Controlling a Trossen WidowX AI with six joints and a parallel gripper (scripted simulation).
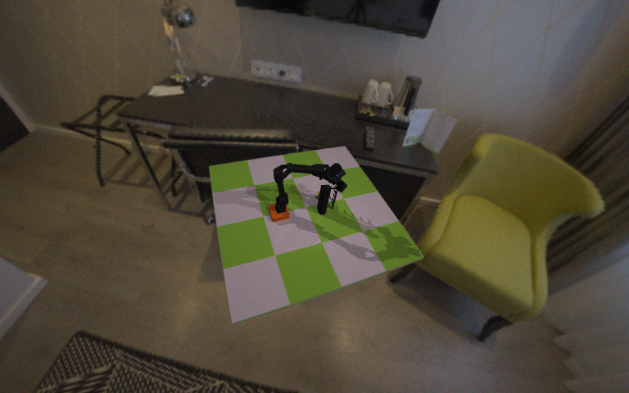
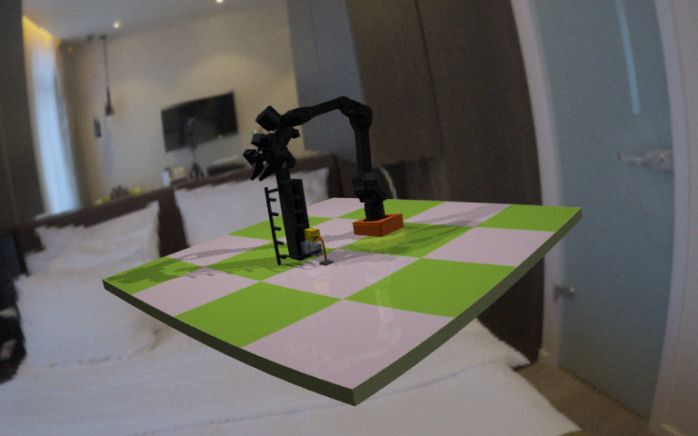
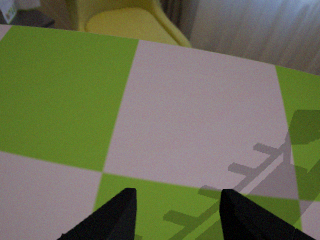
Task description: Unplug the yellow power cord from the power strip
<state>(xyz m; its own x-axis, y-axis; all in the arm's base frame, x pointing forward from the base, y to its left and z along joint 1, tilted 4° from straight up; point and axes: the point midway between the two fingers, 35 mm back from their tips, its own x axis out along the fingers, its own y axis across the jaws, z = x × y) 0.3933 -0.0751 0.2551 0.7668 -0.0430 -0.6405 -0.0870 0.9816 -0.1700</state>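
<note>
Arm [image 2: 357,133] stands on an orange base [image 2: 377,224] on the checkered green and lilac table [image 2: 422,287], elbow up, forearm reaching over to the power strip [image 2: 294,215].

Power strip is a black block standing upright on the table, with a black ladder-like rack [image 2: 274,223] just beside it on the side away from the arm base. In the top view the strip [image 1: 323,199] and rack [image 1: 332,198] sit near the middle of the table, under the wrist.

Yellow plug [image 2: 311,234] is seated in a grey socket at the bottom of the strip, low on the side facing the exterior camera. Thin yellow cord [image 2: 321,248] loops from the plug down to a small dark end piece [image 2: 326,262] on the table just beside the strip. Plug looks plugged in, not pulled.

Hand [image 2: 263,166] is above the top end of the strip, well above the plug, fingers pointing down. Whether it touches the strip top, can't tell from this angle. Hand is partly closed with a gap between the fingers and nothing in it, not grasping anything.

Wrist view: two dark fingers at the bottom edge, only table squares and the rack's shadow [image 3: 254,180] between and beyond them. Yellow armchair [image 3: 123,0] past the table's far edge; plug, cord and strip don't show in this view.
</note>
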